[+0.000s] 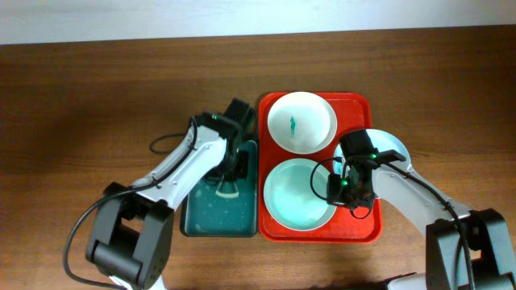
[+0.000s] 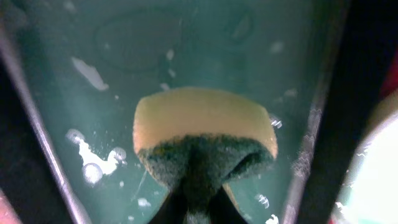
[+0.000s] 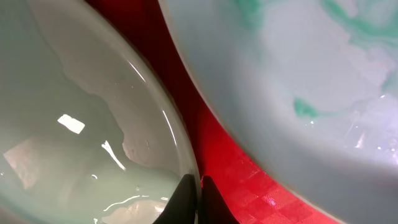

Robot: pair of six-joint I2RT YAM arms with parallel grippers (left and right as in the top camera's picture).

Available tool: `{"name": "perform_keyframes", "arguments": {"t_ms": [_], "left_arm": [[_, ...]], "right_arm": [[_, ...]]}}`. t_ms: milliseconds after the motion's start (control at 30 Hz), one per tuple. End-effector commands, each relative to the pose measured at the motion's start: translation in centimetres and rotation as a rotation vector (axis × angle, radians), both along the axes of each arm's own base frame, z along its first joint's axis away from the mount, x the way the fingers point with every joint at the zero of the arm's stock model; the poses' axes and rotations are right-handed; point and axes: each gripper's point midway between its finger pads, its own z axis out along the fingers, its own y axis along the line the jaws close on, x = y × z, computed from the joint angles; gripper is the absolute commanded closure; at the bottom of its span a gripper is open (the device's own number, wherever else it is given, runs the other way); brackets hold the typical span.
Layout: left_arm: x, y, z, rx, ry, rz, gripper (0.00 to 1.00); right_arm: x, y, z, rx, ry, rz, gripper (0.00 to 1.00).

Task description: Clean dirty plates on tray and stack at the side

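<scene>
The red tray (image 1: 364,229) holds three plates. The far plate (image 1: 301,121) is white with a small teal smear. The near plate (image 1: 297,197) is pale mint. The third plate (image 1: 390,148) lies at the right, partly hidden by my right arm. My right gripper (image 1: 343,190) is shut on the near plate's right rim (image 3: 177,140), fingertips (image 3: 194,194) pinching it. The third plate (image 3: 298,68) shows teal smears, with red tray (image 3: 217,146) between. My left gripper (image 1: 230,179) is shut on a yellow-and-green sponge (image 2: 202,134), fingertips (image 2: 199,211) low in the wrist view.
A dark teal basin (image 1: 197,219) sits left of the tray, touching it. Its wet floor (image 2: 124,56) has white foam specks. The left arm reaches into it from the front left. The brown wooden table (image 1: 97,97) surrounds everything.
</scene>
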Motion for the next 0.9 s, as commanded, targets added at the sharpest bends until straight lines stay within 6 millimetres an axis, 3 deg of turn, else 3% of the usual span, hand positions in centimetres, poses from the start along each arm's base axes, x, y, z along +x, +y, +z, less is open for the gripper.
{"name": "perform_keyframes", "arguments": {"t_ms": [0, 67, 100, 200, 267, 333, 367, 433, 533, 633, 733, 867], "left_arm": [[-0.4, 0.2, -1.6, -0.005, 0.005, -0.004, 0.73], [-0.2, -0.6, -0.7, -0.051, 0.013, -0.001, 0.43], [0.0, -1.0, 0.2, -0.073, 0.015, 0.001, 0.37], [1.0, -1.0, 4.7, -0.123, -0.022, 0.026, 0.33], [1.8, 0.1, 8.1, -0.148, -0.078, 0.060, 0.24], [2.2, 1.9, 11.1, -0.167, -0.131, 0.099, 0.18], [2.3, 3.3, 12.8, -0.175, -0.170, 0.135, 0.08], [2.2, 5.0, 14.3, -0.181, -0.208, 0.179, 0.00], [1.6, 8.4, 16.4, -0.184, -0.255, 0.272, 0.00], [0.9, 11.0, 17.3, -0.178, -0.270, 0.347, 0.01], [0.7, 11.4, 17.3, -0.172, -0.260, 0.360, 0.01], [0.7, 11.4, 17.3, -0.173, -0.260, 0.359, 0.01]], "right_arm": [[-0.6, -1.0, -0.6, -0.053, 0.018, 0.016, 0.96], [-0.4, -0.9, -0.6, -0.052, 0.012, 0.015, 0.96], [-0.2, -0.9, -0.6, -0.050, 0.003, 0.015, 0.96], [1.4, -0.6, -0.5, -0.038, -0.064, 0.033, 0.96], [1.4, 0.0, 0.3, -0.008, -0.059, 0.077, 0.96], [1.5, 1.7, 2.2, 0.086, -0.055, 0.147, 0.96], [1.8, 2.2, 3.9, 0.114, -0.069, 0.167, 0.96], [2.5, 2.3, 6.0, 0.113, -0.094, 0.168, 0.96], [3.8, 2.8, 10.6, 0.124, -0.167, 0.177, 0.96], [4.6, 4.1, 14.2, 0.133, -0.216, 0.215, 0.96], [4.7, 6.2, 15.1, 0.150, -0.246, 0.257, 0.96], [4.9, 10.7, 15.3, 0.159, -0.313, 0.306, 0.96]]}}
